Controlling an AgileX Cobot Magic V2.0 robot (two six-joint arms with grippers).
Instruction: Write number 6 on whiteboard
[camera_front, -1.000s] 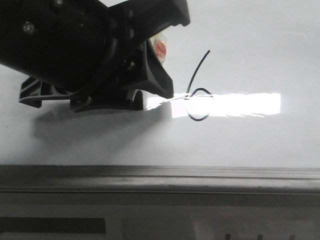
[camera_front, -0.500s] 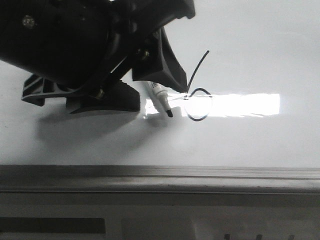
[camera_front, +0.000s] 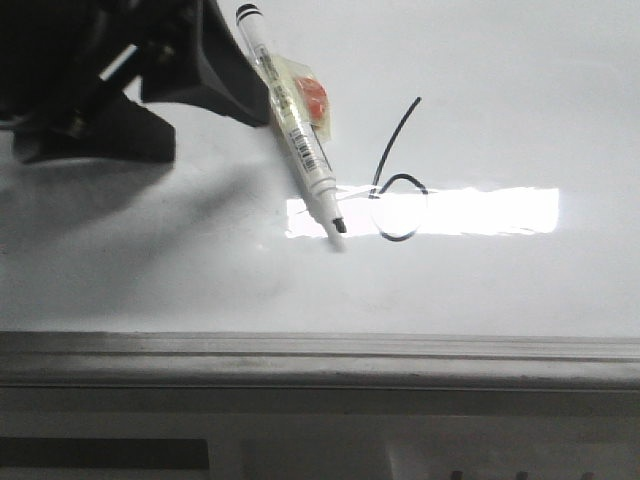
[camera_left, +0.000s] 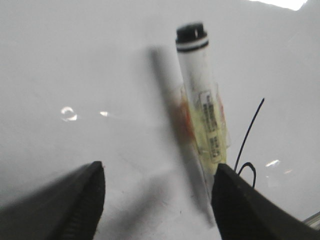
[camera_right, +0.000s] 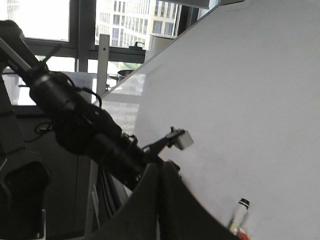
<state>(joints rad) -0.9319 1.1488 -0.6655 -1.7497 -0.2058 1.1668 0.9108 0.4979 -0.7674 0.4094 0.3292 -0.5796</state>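
Since the frame half a second back, the left gripper (camera_front: 150, 95) has drawn away toward the upper left of the front view, leaving the marker (camera_front: 292, 125) free on the whiteboard (camera_front: 520, 120). Left fingers (camera_left: 235, 205) spread wide apart, nothing between them. Marker lies slanted, tip beside the bright reflection, yellowish tape and an orange patch on its barrel. The number 6 (camera_front: 396, 185) sits just right of the marker tip, loop crossing the glare. Grey rail (camera_front: 320, 355) runs along the near edge. Right gripper (camera_right: 160, 210): fingers pressed together, empty.
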